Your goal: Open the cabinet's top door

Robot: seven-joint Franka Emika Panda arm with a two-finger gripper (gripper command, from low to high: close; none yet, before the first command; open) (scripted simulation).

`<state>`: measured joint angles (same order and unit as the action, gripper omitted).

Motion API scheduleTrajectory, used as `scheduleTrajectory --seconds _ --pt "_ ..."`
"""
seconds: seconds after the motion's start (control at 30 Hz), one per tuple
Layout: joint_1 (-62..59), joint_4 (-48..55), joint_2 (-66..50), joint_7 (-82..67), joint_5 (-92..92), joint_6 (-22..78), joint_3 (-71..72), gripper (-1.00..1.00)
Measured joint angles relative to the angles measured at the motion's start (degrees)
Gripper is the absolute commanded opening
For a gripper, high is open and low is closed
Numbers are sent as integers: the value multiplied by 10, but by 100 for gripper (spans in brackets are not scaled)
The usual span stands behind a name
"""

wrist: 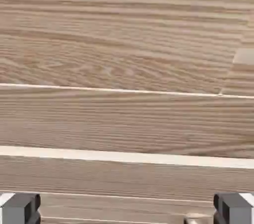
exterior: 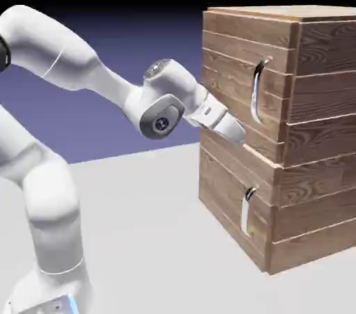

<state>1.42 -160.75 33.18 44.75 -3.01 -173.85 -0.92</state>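
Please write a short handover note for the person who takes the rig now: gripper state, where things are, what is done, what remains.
Gripper: open, empty, close to the cabinet front, low on the top door.
Hand view: wood planks, finger tips wide apart; a bit of a metal handle visible at the bottom edge.
Top door handle: above the gripper, not grasped.
Done: approach only; door looks shut.
Left: reach the handle, grip it, pull the door open.
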Motion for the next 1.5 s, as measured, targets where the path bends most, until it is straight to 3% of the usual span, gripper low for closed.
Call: scheduleTrajectory --seconds 1.5 --pt "273 95 196 856 -1121 58 -342 0"
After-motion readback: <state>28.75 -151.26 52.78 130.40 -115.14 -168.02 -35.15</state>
